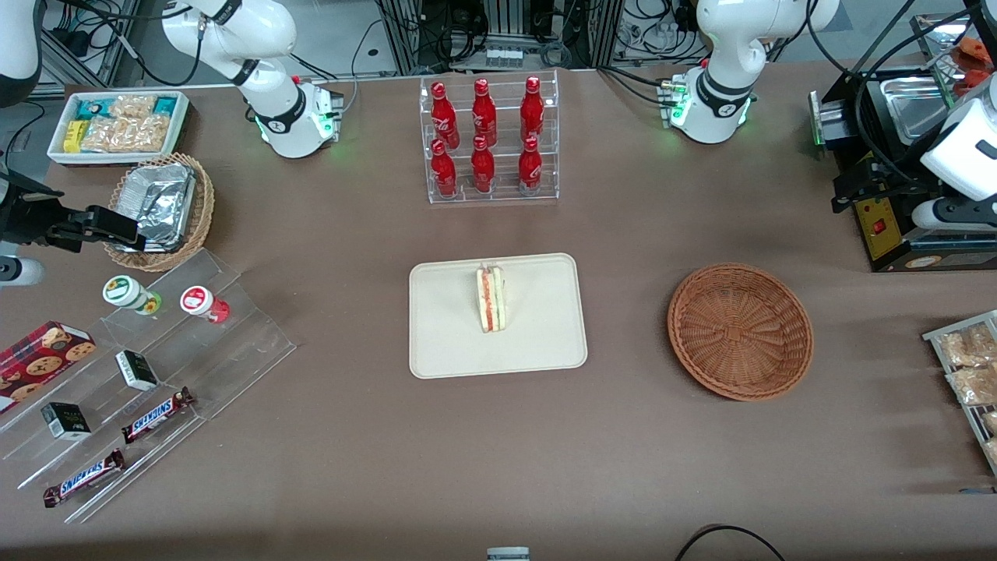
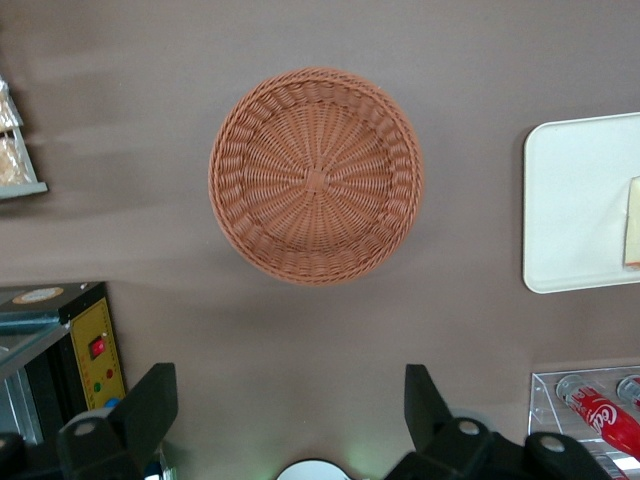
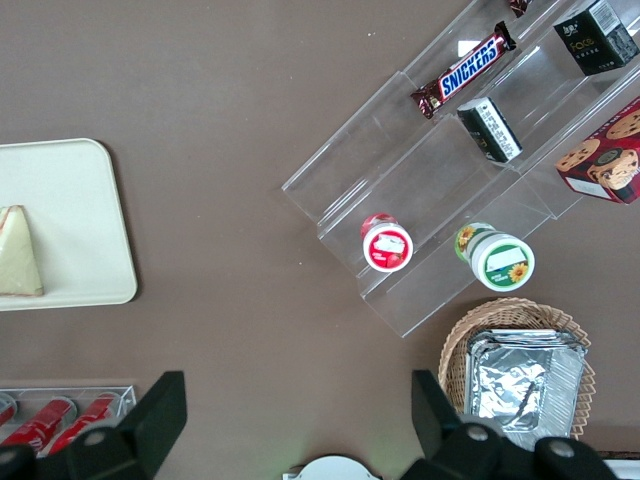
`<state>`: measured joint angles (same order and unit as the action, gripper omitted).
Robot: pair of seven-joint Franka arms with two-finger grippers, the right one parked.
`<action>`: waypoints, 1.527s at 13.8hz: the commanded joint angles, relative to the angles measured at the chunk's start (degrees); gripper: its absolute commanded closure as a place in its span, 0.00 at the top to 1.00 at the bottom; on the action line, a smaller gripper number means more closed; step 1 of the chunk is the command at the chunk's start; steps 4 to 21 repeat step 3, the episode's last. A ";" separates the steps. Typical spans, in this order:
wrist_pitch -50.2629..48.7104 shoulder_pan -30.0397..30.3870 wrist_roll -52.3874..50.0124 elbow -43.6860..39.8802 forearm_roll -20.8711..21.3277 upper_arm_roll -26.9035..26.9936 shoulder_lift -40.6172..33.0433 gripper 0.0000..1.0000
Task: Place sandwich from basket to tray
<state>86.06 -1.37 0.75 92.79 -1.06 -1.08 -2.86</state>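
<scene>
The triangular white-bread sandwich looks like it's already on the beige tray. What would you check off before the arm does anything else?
1. Triangular white-bread sandwich with red filling on the flat cream rectangular tray: ok.
2. Sandwich inside the rim, not overhanging: ok.
3. Round reddish-brown wicker basket holds nothing: ok.
4. Left gripper open, holding nothing: ok.
5. Gripper raised above the table near the basket, touching nothing: ok.
6. Sandwich filling intact: cannot tell.

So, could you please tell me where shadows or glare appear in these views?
Front view: foil container glints and the sandwich casts little shadow on the tray. Left wrist view: the open tool hangs above the table near the evenly lit basket.
</scene>
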 commanded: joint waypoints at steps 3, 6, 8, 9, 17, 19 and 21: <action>0.69 -0.04 0.65 -3.05 1.23 0.12 1.28 1.00; 0.69 -0.04 0.65 -3.05 1.23 0.12 1.28 1.00; 0.69 -0.04 0.65 -3.05 1.23 0.12 1.28 1.00; 0.69 -0.04 0.65 -3.05 1.23 0.12 1.28 1.00; 0.69 -0.04 0.65 -3.05 1.23 0.12 1.28 1.00; 0.69 -0.04 0.65 -3.05 1.23 0.12 1.28 1.00; 0.69 -0.04 0.65 -3.05 1.23 0.12 1.28 1.00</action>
